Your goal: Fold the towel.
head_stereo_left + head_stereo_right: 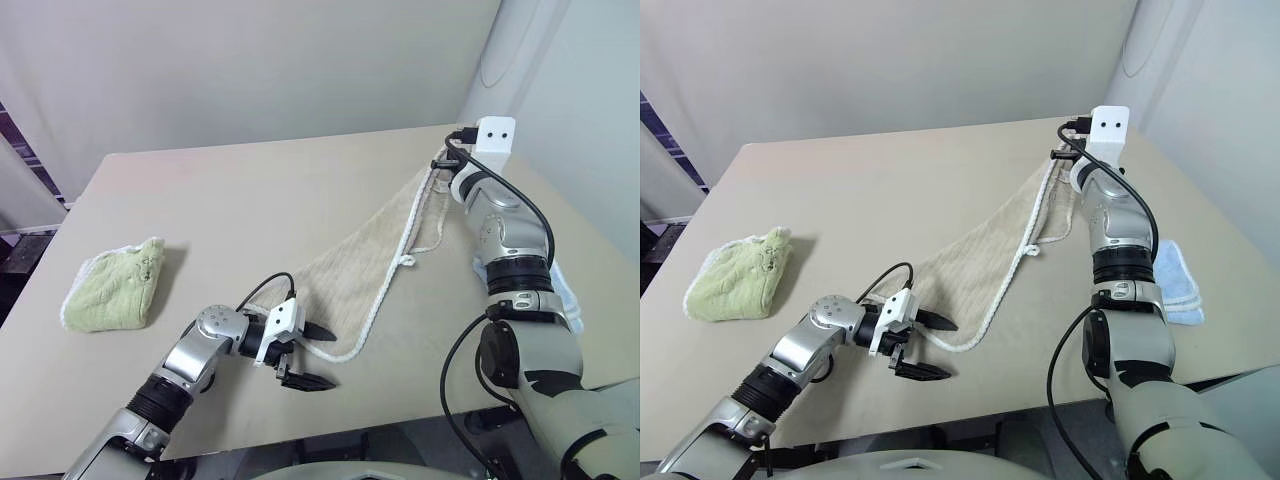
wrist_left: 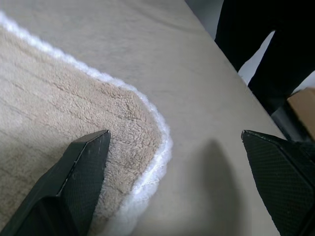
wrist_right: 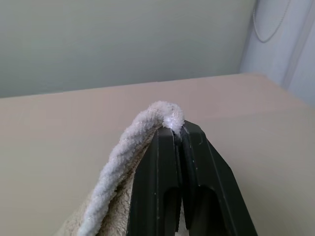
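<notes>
Left eye view: towel (image 1: 365, 265) not yet folded, stretched across counter (image 1: 250, 200). Far corner is pinched by closed right fingers (image 3: 178, 129); near corner is straddled by wide-open left fingers (image 2: 88, 162), ungrasped.

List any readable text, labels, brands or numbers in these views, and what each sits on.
None readable.
Beige terry cloth towel with white corded edging: no legible label or print.
Light green folded towel: no text.
Light blue folded towel: no text.
White camera housing on the right wrist: two dark holes, no writing.
</notes>
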Available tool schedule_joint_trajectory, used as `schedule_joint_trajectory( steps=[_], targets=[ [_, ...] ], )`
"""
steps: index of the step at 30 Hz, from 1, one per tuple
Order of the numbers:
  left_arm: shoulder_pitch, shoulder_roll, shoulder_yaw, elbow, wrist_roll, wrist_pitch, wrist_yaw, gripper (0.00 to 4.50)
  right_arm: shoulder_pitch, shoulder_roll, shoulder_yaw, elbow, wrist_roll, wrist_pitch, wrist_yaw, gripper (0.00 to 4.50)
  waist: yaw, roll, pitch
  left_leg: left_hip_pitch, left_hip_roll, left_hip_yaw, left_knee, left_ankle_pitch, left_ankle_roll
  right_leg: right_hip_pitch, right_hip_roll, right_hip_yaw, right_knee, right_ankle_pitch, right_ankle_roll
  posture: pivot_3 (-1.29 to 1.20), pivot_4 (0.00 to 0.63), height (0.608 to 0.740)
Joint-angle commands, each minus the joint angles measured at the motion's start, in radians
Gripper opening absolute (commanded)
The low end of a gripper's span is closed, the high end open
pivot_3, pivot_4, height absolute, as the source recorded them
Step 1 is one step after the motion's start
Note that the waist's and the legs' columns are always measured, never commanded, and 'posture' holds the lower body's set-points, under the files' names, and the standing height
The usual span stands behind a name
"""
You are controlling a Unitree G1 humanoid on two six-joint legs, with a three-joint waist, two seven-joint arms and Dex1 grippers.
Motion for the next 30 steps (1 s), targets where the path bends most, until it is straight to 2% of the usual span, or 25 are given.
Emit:
schedule_joint_trajectory(
  steps=[1,11,12,16,23,27,30],
  targets=[
    [-0.001,-0.026,-0.031,0.084,0.068,-0.044,0.012,3.92,-0.005,-0.007,-0.003,-0.063,-0.003,0.007,-0.008,0.00,0.000,0.001,0.000,0.001,0.000,0.000,0.000,0.000,0.000,0.001,0.000,0.000,0.000,0.000,0.000,0.00,0.000,0.740],
    [-0.042,-0.079,-0.049,0.162,0.150,-0.122,0.029,0.20,0.005,-0.020,-0.015,-0.088,-0.001,0.027,-0.016,0.00,0.000,0.004,-0.003,0.001,0.000,0.000,0.000,0.000,0.000,0.001,0.001,0.000,0.000,0.002,0.003,0.00,0.000,0.740],
    [-0.044,-0.082,-0.048,0.165,0.152,-0.124,0.029,0.03,0.006,-0.021,-0.015,-0.088,-0.001,0.026,-0.016,0.00,0.001,0.005,-0.003,0.001,0.000,0.000,0.000,0.000,0.001,0.001,0.001,0.000,0.000,0.002,0.003,0.00,0.000,0.740],
    [-0.058,-0.085,-0.032,0.169,0.146,-0.115,0.033,0.03,0.011,-0.022,-0.016,-0.091,-0.003,0.023,-0.020,0.00,0.001,0.005,-0.003,0.001,0.000,0.000,0.000,0.000,0.001,0.001,0.001,0.000,0.000,0.002,0.003,0.00,0.000,0.740],
    [-0.095,-0.060,0.102,0.052,-0.023,0.111,0.006,0.03,0.014,-0.036,-0.021,-0.083,-0.005,0.007,-0.020,0.00,-0.003,0.004,-0.003,0.000,0.000,0.000,0.001,0.000,0.001,0.001,0.002,0.000,0.001,0.002,0.003,0.00,0.000,0.740],
    [-0.198,-0.027,0.316,-0.011,-0.239,0.394,0.081,0.03,0.028,-0.063,-0.037,-0.071,-0.004,-0.006,-0.021,0.00,-0.003,0.001,0.000,-0.001,0.000,-0.001,0.001,0.000,0.001,-0.002,0.003,-0.001,0.002,0.002,0.004,0.00,0.000,0.740],
    [-0.282,0.004,0.421,0.075,-0.282,0.471,0.133,0.03,0.040,-0.082,-0.047,-0.065,-0.003,-0.015,-0.020,0.00,-0.005,0.000,0.000,-0.001,0.000,-0.001,0.001,0.000,0.001,-0.001,0.004,-0.001,0.002,0.002,0.004,0.00,0.000,0.740]
  ],
)
